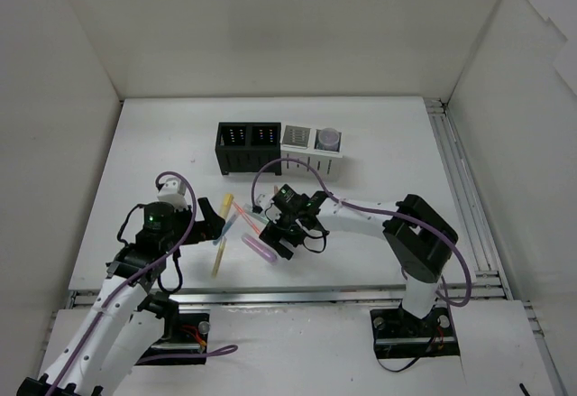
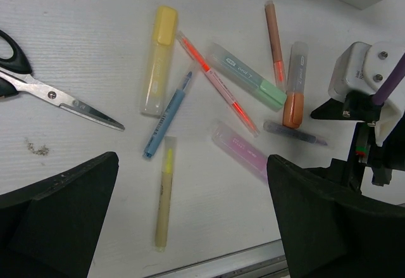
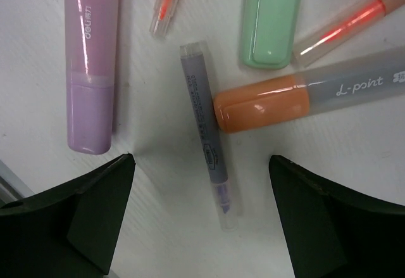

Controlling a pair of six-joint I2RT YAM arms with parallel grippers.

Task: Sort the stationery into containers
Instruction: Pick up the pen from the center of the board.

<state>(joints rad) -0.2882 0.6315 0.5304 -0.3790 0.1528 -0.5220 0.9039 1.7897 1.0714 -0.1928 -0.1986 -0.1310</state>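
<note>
The stationery lies in a loose cluster on the table. My right gripper [image 3: 201, 164] is open low over it, its fingers on either side of a thin purple pen [image 3: 207, 135] without touching it. An orange marker [image 3: 266, 104] touches that pen, a pink-purple marker [image 3: 92, 63] lies to its left and a green marker [image 3: 271, 15] above. My left gripper [image 2: 193, 176] is open and empty, hovering near a thin yellow pen [image 2: 164, 192], a blue pen [image 2: 168, 114] and a yellow marker [image 2: 159, 59]. The black container [image 1: 248, 143] and white container [image 1: 314, 148] stand side by side behind.
A tape roll [image 1: 329, 136] sits in the white container's right compartment. Scissors [image 2: 57, 94] lie left of the cluster. Two thin red-orange pens [image 2: 218, 82] [image 2: 274, 40] lie among the markers. A metal rail [image 2: 221, 266] runs along the table's near edge.
</note>
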